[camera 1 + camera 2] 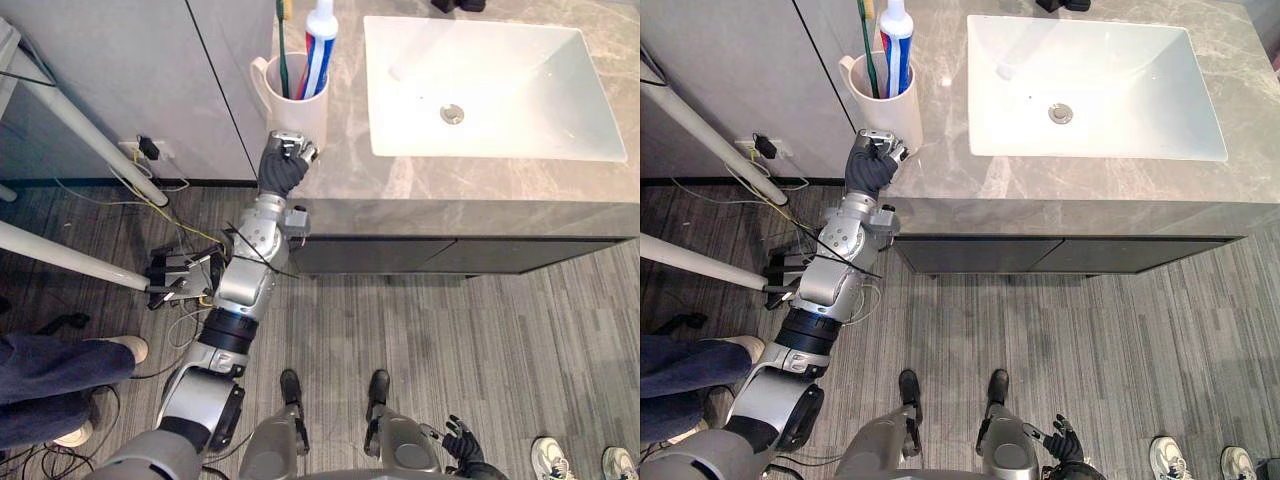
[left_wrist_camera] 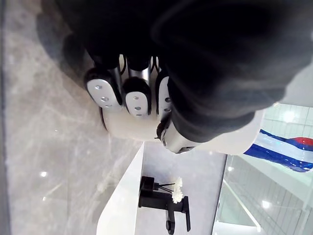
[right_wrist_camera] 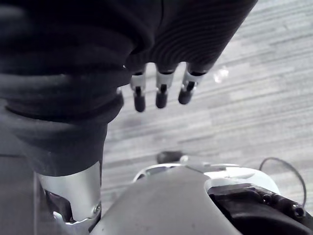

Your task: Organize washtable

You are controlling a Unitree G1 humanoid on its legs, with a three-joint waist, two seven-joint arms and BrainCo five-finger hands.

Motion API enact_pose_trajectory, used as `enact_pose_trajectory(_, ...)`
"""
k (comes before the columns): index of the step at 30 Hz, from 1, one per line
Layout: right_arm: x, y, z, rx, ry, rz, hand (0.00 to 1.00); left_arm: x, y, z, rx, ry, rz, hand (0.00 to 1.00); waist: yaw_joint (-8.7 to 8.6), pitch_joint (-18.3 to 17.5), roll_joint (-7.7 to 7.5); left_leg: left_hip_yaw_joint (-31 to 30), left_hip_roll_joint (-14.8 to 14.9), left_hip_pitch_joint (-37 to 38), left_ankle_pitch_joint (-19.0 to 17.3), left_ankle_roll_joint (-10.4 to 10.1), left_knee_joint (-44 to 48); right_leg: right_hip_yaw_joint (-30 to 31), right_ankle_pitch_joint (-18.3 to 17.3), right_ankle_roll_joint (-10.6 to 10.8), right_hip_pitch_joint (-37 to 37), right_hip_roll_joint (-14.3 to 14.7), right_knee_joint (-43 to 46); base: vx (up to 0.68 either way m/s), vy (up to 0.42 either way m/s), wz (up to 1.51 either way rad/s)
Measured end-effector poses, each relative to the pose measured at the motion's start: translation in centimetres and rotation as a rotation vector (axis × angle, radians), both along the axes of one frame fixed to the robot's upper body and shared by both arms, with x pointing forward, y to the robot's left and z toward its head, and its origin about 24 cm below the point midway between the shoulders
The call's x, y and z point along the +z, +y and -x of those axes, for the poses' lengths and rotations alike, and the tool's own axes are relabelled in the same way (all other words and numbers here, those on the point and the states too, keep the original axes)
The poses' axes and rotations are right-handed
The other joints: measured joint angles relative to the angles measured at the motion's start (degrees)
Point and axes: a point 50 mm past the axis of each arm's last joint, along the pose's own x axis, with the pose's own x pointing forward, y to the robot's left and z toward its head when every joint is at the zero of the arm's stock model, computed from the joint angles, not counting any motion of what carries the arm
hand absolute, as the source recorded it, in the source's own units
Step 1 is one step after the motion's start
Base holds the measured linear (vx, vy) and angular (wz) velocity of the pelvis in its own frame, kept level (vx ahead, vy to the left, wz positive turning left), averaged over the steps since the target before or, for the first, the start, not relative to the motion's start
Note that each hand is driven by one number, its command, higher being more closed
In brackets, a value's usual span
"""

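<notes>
A white cup (image 1: 297, 112) with a handle stands on the front left corner of the grey marble washtable (image 1: 430, 185). It holds a green toothbrush (image 1: 283, 50) and a white, blue and red toothpaste tube (image 1: 319, 45). My left hand (image 1: 284, 165) reaches up from the floor side and is shut against the near side of the cup's lower part, without gripping it. Its fingers (image 2: 134, 95) curl against the cup (image 2: 234, 139) with the thumb on the same side. My right hand (image 1: 462, 440) hangs low by the floor, fingers (image 3: 161, 95) relaxed and holding nothing.
A white rectangular sink (image 1: 530, 100) with a drain (image 1: 452, 114) takes up the counter's right part, with a black faucet (image 2: 164, 200) behind it. White poles (image 1: 80, 130) and cables are on the left. A person's legs (image 1: 50, 370) show at lower left, shoes (image 1: 550, 458) at lower right.
</notes>
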Motion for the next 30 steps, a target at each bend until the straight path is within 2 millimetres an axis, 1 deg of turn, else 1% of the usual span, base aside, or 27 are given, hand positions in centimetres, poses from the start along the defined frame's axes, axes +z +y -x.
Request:
enact_pose_trajectory(1,0.0,0.0,0.0,0.002,-0.001,0.000,0.00,0.2,0.1,-0.2,0.006,-0.003,-0.009,1.00,-0.03,0.05,-0.08,0.00,0.03,-0.23,0.00,0.00,0.16,0.02,0.03,-0.03,-0.16,0.00,0.06,-0.04,-0.007,-0.01)
enact_pose_trajectory(3,0.0,0.3,-0.2,0.016,-0.005,-0.003,0.00,1.1,1.0,-0.9,0.035,-0.013,-0.045,1.00,-0.19,0.39,-0.72,0.09,0.15,-0.50,-0.01,0.01,0.51,0.13,0.23,-0.17,-0.30,0.07,0.04,-0.04,-0.009,-0.03)
enact_pose_trajectory(5,0.1,0.3,-0.2,0.019,-0.008,-0.003,0.00,1.4,1.5,-1.0,0.050,-0.022,-0.062,1.00,-0.46,0.65,-1.20,0.21,0.20,-0.55,-0.02,0.01,0.65,0.27,0.31,-0.20,-0.36,0.09,0.04,-0.04,-0.007,-0.03)
enact_pose_trajectory(10,0.2,0.4,-0.4,0.023,-0.018,-0.002,0.00,2.2,1.7,-1.0,0.056,-0.048,-0.068,1.00,-0.76,1.16,-1.69,0.36,0.49,-2.10,-0.55,0.08,2.38,0.46,0.71,-0.19,-1.27,0.14,-0.01,-0.04,-0.004,-0.02)
enact_pose_trajectory(14,0.3,0.5,-0.6,0.031,-0.031,-0.001,0.00,3.4,1.5,-1.5,0.056,-0.069,-0.072,1.00,-0.84,2.24,-2.02,0.37,0.66,-2.58,-0.66,0.08,2.92,0.45,0.83,-0.36,-1.53,0.26,0.00,-0.04,-0.005,-0.01)
enact_pose_trajectory(16,0.5,0.5,-0.9,0.035,-0.048,0.001,0.00,4.8,1.5,-1.7,0.063,-0.102,-0.081,1.00,-1.13,2.90,-2.07,0.38,0.84,-4.07,-0.90,0.10,4.05,0.53,1.33,-0.54,-2.44,0.40,-0.15,-0.05,-0.003,-0.02)
enact_pose_trajectory(17,0.6,0.5,-1.2,0.042,-0.065,0.004,0.00,5.7,1.5,-1.9,0.072,-0.122,-0.086,1.00,-1.35,3.79,-2.16,0.40,0.86,-4.37,-0.90,0.11,4.46,0.58,1.56,-0.64,-2.54,0.40,-0.25,-0.04,0.003,-0.01)
enact_pose_trajectory(21,0.9,0.7,-1.6,0.054,-0.091,0.007,0.00,7.8,1.1,-2.2,0.084,-0.161,-0.087,1.00,-1.66,5.45,-2.55,0.58,0.96,-5.24,-1.19,0.26,5.41,0.77,1.87,-0.69,-3.13,0.40,-0.29,-0.05,0.009,-0.03)
enact_pose_trajectory(26,1.0,0.6,-1.9,0.049,-0.098,0.004,0.00,9.4,0.6,-2.1,0.077,-0.207,-0.057,1.00,-1.84,6.25,-2.77,0.70,1.10,-6.97,-1.59,0.24,6.54,0.93,2.22,-0.64,-4.36,0.42,-0.37,-0.01,0.001,-0.01)
enact_pose_trajectory(28,0.8,0.6,-1.9,0.046,-0.091,0.004,0.00,9.7,0.2,-2.0,0.064,-0.214,-0.044,1.00,-1.88,6.26,-2.79,0.65,1.05,-7.27,-1.59,0.25,6.55,0.89,2.22,-0.64,-4.59,0.39,-0.37,0.00,0.000,0.00)
enact_pose_trajectory(30,0.6,0.5,-2.1,0.047,-0.074,0.004,0.00,10.0,-0.6,-2.2,0.057,-0.213,-0.029,1.00,-1.79,6.30,-2.80,0.62,0.95,-7.60,-1.58,0.27,6.54,0.86,2.22,-0.64,-4.89,0.31,-0.36,0.00,0.000,0.00)
